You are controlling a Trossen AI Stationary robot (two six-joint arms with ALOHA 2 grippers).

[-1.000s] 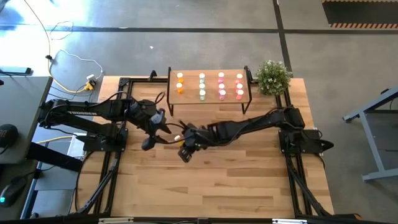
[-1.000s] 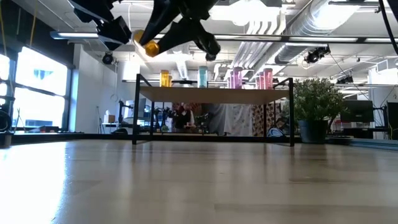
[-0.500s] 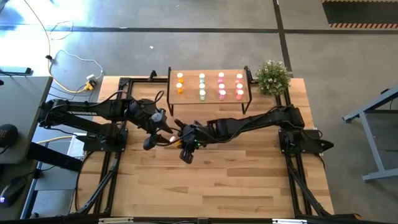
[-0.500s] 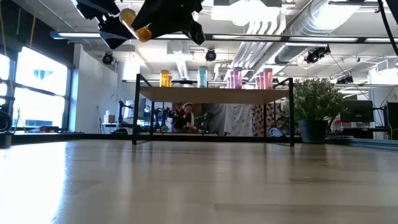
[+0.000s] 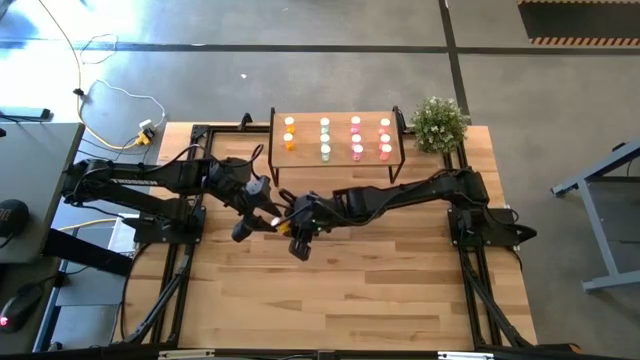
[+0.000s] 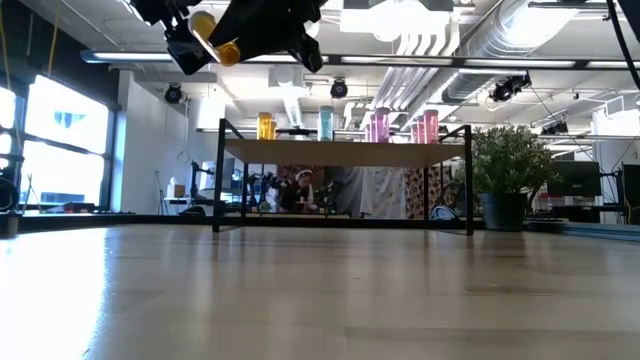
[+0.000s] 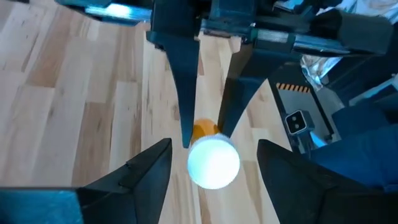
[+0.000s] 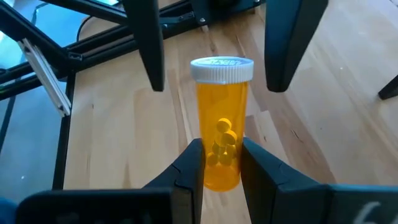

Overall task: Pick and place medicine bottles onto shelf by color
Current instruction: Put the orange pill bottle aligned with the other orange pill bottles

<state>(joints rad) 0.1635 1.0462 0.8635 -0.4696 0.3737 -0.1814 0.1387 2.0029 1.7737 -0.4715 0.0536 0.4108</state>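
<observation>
left end effector (image 5: 262, 210) advanced, apart around cap | right end effector (image 5: 290, 221) clamps orange bottle (image 8: 222, 123)

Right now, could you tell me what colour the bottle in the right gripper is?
Translucent orange bottle with a white cap, clearest in the right wrist view.

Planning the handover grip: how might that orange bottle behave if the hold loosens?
The orange bottle looks smooth and round, so it could slip between the right gripper's jaws, then roll on the table. It seems light: only a few pills show inside, and they may shift.
</observation>
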